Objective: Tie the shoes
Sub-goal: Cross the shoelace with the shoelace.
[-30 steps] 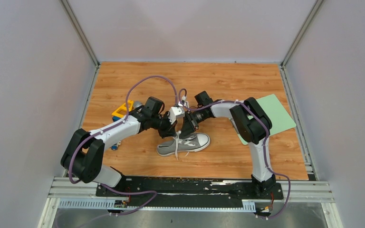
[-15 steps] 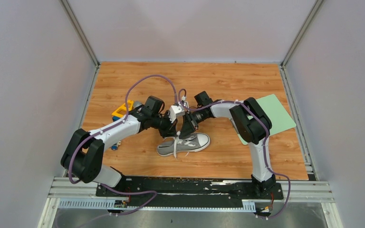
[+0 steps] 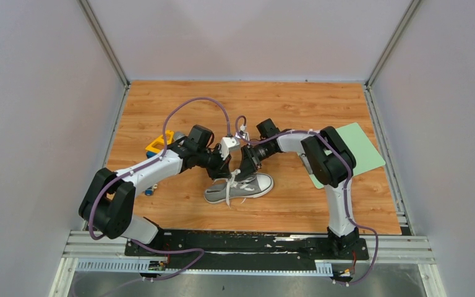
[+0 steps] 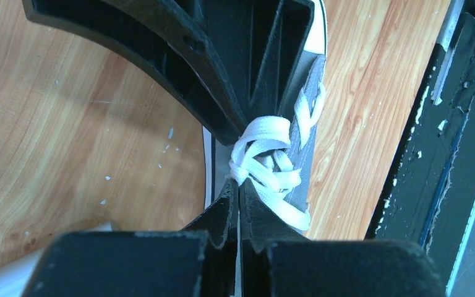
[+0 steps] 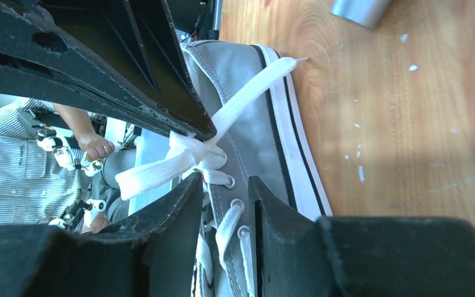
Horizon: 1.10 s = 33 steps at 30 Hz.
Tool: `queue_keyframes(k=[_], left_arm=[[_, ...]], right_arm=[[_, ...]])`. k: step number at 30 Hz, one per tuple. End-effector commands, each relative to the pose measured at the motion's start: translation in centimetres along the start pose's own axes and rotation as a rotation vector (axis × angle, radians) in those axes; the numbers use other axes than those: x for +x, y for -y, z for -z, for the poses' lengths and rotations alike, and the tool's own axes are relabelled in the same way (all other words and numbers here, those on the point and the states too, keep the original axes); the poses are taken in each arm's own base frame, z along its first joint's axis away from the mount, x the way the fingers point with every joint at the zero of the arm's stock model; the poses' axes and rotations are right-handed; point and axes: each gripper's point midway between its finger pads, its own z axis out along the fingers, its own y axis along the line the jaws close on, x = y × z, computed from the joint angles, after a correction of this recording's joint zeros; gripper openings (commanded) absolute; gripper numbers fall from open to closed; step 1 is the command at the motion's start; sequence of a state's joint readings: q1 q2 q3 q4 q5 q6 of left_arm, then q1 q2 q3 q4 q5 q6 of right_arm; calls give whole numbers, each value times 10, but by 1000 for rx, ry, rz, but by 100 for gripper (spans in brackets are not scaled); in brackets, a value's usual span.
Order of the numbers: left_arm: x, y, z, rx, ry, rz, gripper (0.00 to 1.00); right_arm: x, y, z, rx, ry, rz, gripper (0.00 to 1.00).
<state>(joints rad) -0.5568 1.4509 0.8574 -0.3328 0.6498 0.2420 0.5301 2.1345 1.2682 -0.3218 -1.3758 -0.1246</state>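
Note:
The grey sneaker point(image 3: 240, 187) lies on its sole on the wooden table, white toe cap to the right. Both arms meet over its laces. My left gripper point(image 4: 239, 185) is shut, pinching a white lace strand just beside the bunched knot point(image 4: 266, 162). In the right wrist view the same black jaws hold the lace point(image 5: 161, 170) taut above the eyelets. My right gripper point(image 5: 226, 187) hangs over the shoe with its fingers apart. The grey eyelet strip point(image 5: 238, 207) and laces show between them. I cannot tell whether they touch the shoe.
A yellow and blue toy point(image 3: 159, 145) sits behind the left arm. A pale green mat point(image 3: 360, 147) lies at the right edge. A silver cylinder point(image 5: 359, 9) stands on the wood beyond the shoe. The black mounting rail point(image 4: 445, 124) runs along the near edge.
The right arm's wrist has edged slightly to the right over the shoe. The left gripper stays shut on the lace and the shoe has not moved.

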Motion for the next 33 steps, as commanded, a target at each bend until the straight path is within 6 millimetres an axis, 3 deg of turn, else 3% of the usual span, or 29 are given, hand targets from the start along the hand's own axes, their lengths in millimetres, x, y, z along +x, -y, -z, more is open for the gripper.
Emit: queue_keyframes(k=[1,7,15,26,33], left_arm=[[-18,7,8,17,53,-10,0],[-18,5,10,15,66,8,0],[-13,2,9,1,53,5,0],[-12,6,11,14,41,11,0],[-9,14,17,54,25,-73,8]], right_arm=[[-12,-5,8,42,14,72,34],[-13,11,-4,59,-8,22,33],[-17,-6,-20,-22,-35,70,33],[-13,-16,-22,-83,-40,78,33],[-12,-15,-22,-108,-45,54,33]])
